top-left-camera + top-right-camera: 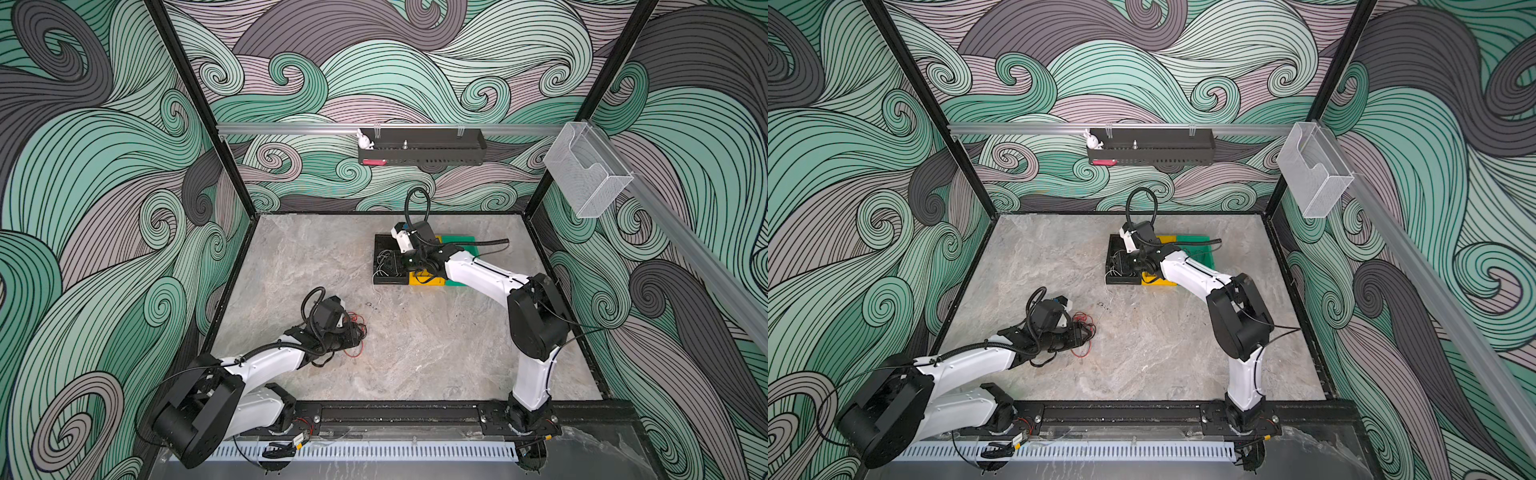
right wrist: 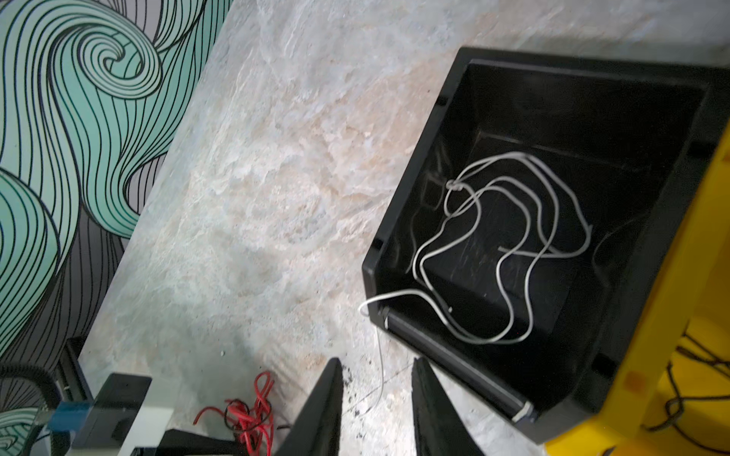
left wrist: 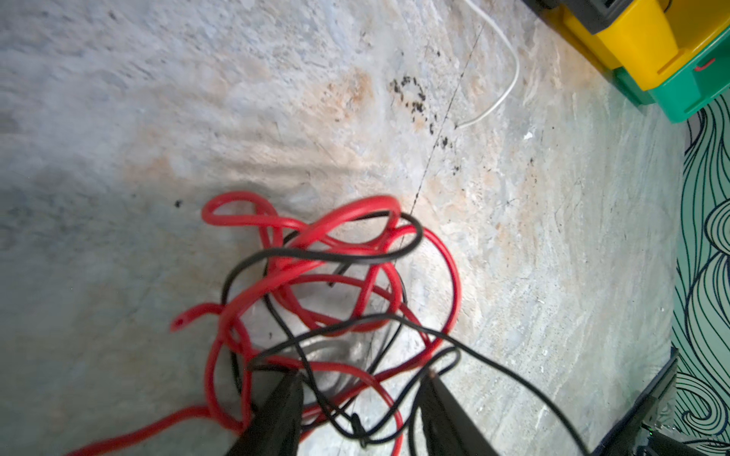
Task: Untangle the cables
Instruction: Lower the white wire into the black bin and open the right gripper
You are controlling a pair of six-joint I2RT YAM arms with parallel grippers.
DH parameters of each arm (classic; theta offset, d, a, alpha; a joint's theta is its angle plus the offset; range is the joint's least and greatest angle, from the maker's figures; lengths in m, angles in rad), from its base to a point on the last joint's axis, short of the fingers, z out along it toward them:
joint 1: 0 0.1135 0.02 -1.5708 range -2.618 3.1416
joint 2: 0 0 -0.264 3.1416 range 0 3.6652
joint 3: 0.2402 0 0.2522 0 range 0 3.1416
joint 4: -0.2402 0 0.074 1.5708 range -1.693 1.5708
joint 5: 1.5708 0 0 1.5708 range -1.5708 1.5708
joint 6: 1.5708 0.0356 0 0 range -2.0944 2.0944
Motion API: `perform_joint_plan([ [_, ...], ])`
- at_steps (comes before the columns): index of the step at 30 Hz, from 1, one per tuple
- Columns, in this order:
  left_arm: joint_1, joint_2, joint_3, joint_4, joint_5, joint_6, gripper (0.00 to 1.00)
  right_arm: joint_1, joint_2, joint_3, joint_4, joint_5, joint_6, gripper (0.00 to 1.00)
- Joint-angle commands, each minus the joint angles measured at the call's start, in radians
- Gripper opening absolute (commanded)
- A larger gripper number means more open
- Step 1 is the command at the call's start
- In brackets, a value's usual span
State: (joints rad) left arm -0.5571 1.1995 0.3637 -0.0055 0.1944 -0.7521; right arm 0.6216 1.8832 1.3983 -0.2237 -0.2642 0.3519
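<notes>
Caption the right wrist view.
Open right gripper near the black plastic bin of loose white wires, one trailing over its rim onto the marble tabletop.

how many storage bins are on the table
3, in one row at the table's far middle: black bin on the left, holding white cables; yellow bin in the middle; green bin on the right. The right arm covers parts, so a smaller one could be hidden.

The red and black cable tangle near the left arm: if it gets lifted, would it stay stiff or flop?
Probably floppy: the tangle lies in loose curves on the table. Likely light, since the strands are thin. Lifting one strand would probably drag others, as red and black loops cross repeatedly.
</notes>
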Motion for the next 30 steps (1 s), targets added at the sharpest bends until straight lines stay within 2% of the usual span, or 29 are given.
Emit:
perform_joint_plan([
  [1,-0.001,-0.009,-0.011,-0.045,-0.011,-0.001,0.52,0.035,-0.047,-0.078,0.03,0.018,0.01,0.33],
  [5,0.0,-0.004,-0.017,-0.031,-0.011,-0.004,0.52,0.069,-0.042,-0.147,0.072,0.004,0.05,0.33],
  [10,-0.001,0.005,-0.016,-0.026,-0.005,-0.006,0.52,0.115,0.038,-0.13,0.115,-0.022,0.091,0.38],
  [14,-0.001,-0.024,-0.028,-0.033,-0.01,-0.015,0.52,0.124,0.088,-0.107,0.082,0.049,0.122,0.45],
  [17,-0.002,-0.044,-0.035,-0.04,-0.022,-0.016,0.52,0.124,0.1,-0.113,0.063,0.117,0.144,0.46],
  [22,-0.001,-0.031,-0.034,-0.03,-0.021,-0.012,0.52,0.126,0.13,-0.113,0.082,0.1,0.18,0.46],
  [26,-0.001,-0.008,-0.029,-0.021,-0.013,-0.01,0.52,0.133,0.159,-0.109,0.123,0.064,0.204,0.4],
  [30,0.001,-0.007,-0.031,-0.019,-0.016,-0.009,0.52,0.136,0.181,-0.096,0.136,0.039,0.214,0.24],
])
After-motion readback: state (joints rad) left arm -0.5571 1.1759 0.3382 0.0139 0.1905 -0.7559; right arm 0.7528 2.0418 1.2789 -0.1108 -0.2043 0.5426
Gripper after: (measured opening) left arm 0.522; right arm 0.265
